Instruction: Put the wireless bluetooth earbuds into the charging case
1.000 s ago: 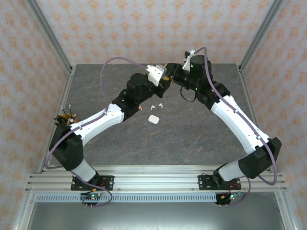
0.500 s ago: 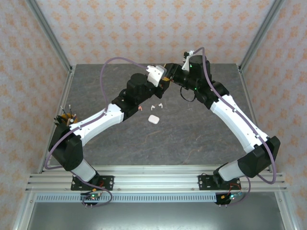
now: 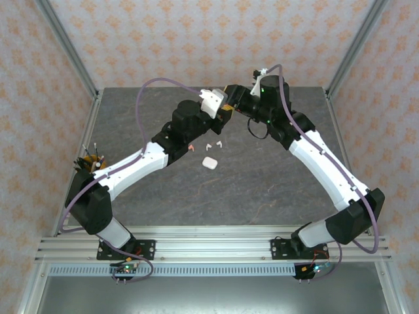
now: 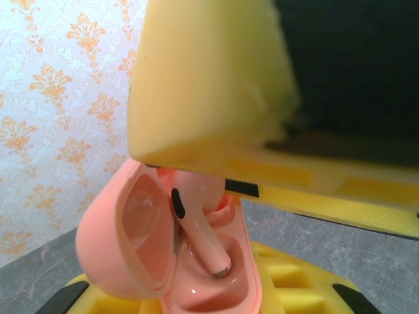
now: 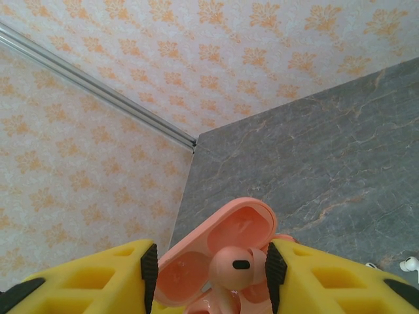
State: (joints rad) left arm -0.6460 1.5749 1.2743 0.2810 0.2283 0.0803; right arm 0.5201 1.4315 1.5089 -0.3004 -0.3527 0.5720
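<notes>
Up at the far middle of the table the two arms meet nose to nose. The left gripper is clamped on the coral charging case, gripping its lower half between the yellow fingers and holding it well above the tabletop with the lid swung open to the side. A coral earbud stands in the case, stem down in one socket and round head poking up past the rim.

The right gripper hangs right over that earbud. Its jaws are parted, wider than the earbud's head, which sits between the two black pads. The head is close against the pad on the right of the wrist view, with a clear gap to the other. The open lid shows in that same gap.

Down on the table, just near of the grippers, lie two white earbuds side by side, a second coral earbud just beside the left arm, and a white charging case a little nearer to the arm bases.
</notes>
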